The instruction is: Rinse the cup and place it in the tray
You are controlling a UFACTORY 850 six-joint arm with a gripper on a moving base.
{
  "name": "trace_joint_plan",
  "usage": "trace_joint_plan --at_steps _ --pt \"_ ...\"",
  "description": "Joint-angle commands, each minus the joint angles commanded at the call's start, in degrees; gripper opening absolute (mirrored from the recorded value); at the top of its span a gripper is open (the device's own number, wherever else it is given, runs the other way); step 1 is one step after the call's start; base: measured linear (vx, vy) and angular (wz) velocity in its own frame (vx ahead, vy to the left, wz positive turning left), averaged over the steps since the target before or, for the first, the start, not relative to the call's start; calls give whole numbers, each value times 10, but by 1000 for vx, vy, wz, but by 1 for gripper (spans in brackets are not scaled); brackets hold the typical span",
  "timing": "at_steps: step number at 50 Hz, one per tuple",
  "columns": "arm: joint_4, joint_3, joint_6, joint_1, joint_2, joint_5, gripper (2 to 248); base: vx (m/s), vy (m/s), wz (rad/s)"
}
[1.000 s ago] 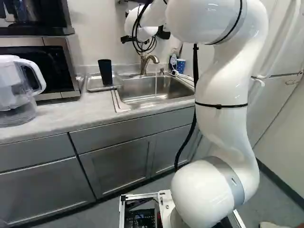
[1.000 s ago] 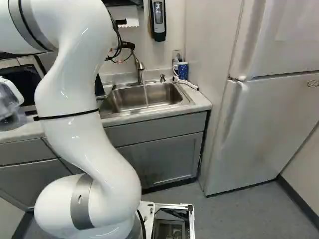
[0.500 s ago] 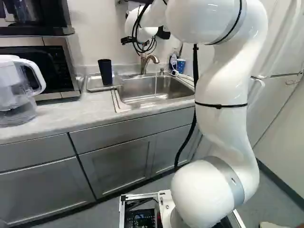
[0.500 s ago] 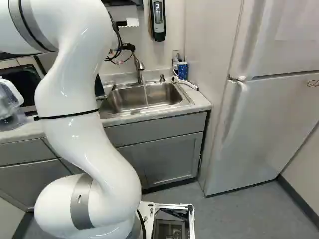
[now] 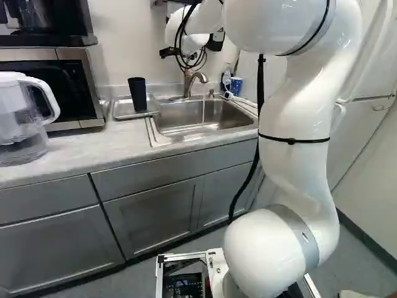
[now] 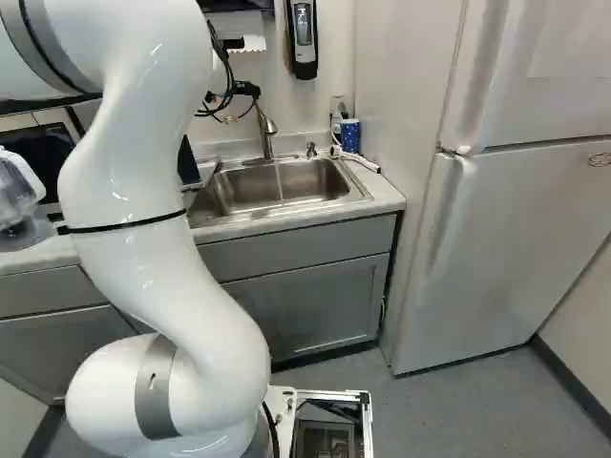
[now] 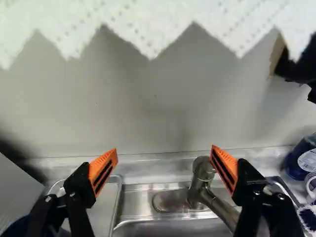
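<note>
Gripper fingers wide, nothing between them, held high by the faucet, probably for clearance. Black cup sits in the tray, left of the sink, presumably left there to drain. Thin water stream seems to be running; tap likely needs closing. Blue cup, far right, looks unrelated.

At the left of the left base view I see a clear pitcher with a white handle on the pale worktop, near a microwave. Grey cabinets stand below. Near the white refrigerator I make out a blue patterned cup and a white cable. A dispenser is mounted on the wall; a paper towel shows its zigzag edge to me.
</note>
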Motion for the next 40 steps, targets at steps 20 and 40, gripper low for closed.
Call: trace_joint_plan --at_steps 20,40 --pt "0 31 0 -5 27 -8 247 0 0 0" --pt "0 60 0 -13 53 -17 247 0 0 0"
